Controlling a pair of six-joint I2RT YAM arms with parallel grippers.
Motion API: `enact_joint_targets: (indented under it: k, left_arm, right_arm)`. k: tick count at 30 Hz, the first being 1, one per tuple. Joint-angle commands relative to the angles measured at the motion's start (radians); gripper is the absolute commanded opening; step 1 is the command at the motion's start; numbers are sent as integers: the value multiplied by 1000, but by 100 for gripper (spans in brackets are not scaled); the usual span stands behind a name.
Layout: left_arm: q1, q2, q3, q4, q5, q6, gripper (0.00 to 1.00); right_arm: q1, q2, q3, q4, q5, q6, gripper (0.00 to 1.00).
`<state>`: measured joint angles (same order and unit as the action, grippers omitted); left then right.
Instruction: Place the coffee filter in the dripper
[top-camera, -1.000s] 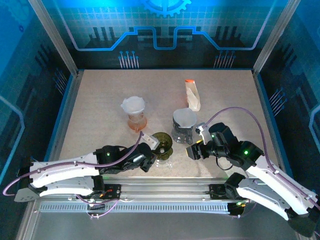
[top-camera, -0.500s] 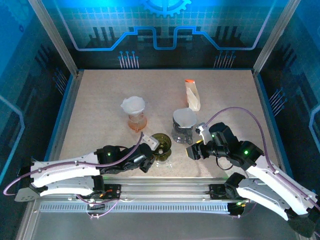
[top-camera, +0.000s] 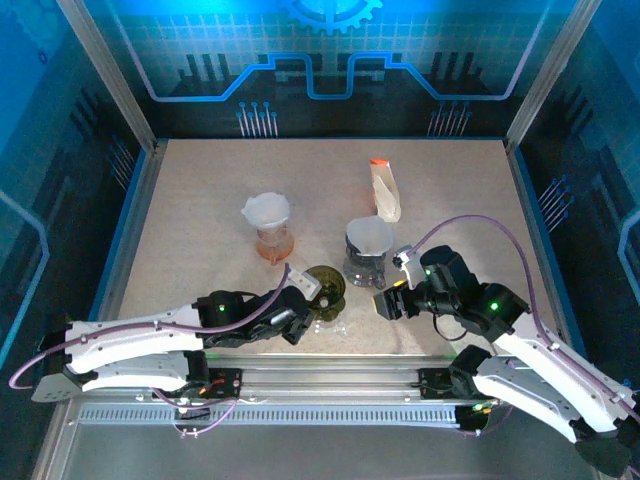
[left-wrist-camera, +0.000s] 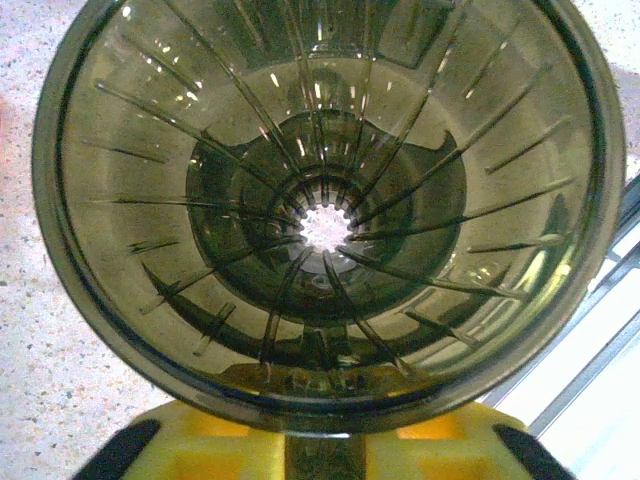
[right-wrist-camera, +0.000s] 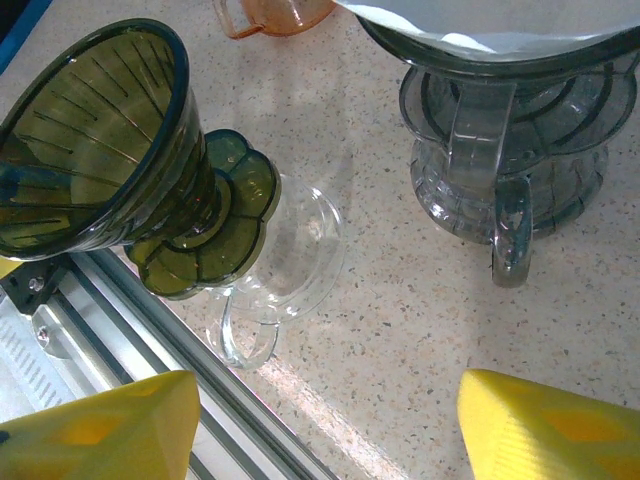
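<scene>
**Three drippers, and the nearest one stands upright and bare**

At the near rim of the green dripper (top-camera: 325, 285), the left gripper (left-wrist-camera: 325, 455) has its yellow fingers (left-wrist-camera: 200, 450) close together. Whether they pinch the rim I cannot tell. Right of the dripper, the right gripper (right-wrist-camera: 320, 430) stands wide apart with nothing between its fingers. Under the dripper's foot lies a clear glass cup (right-wrist-camera: 300, 250).

Beyond it to the right, a grey dripper (top-camera: 366, 262) carries a white filter (top-camera: 368, 236). Farther off to the left, an orange dripper (top-camera: 272, 245) carries a second filter (top-camera: 267, 210). Farthest away stands a beige packet (top-camera: 385, 192).

If the fingers slacken, the upright dripper should stay on the cup. Paper laid in an upright cone would likely stay in.

The left wrist view looks straight into the cone and shows bare ribs with no paper. The right wrist view shows the cup, which is faint from above.
</scene>
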<state>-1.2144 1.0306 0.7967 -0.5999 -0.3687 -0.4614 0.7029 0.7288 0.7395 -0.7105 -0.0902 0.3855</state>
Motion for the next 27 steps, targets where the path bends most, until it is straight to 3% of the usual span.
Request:
enact_joint_targets:
  k: [1, 13, 15, 16, 27]
  left_arm:
    - [-10, -7, 18, -4, 4, 19, 28]
    - [-13, -88, 43, 56, 33, -12, 67]
    - [-13, -132, 42, 76, 34, -27, 77]
    - [-12, -155, 40, 91, 33, -34, 97]
    - [1, -348, -63, 177, -174, -92, 99]
  right_arm:
    - [-17, -12, -13, -5, -20, 6, 70]
    - [-17, -17, -14, -7, -17, 11, 73]
    - [-18, -18, -13, -5, -17, 11, 74]
    - [-17, -18, -12, -5, -17, 11, 74]
    - [-18, -28, 46, 32, -18, 1, 77]
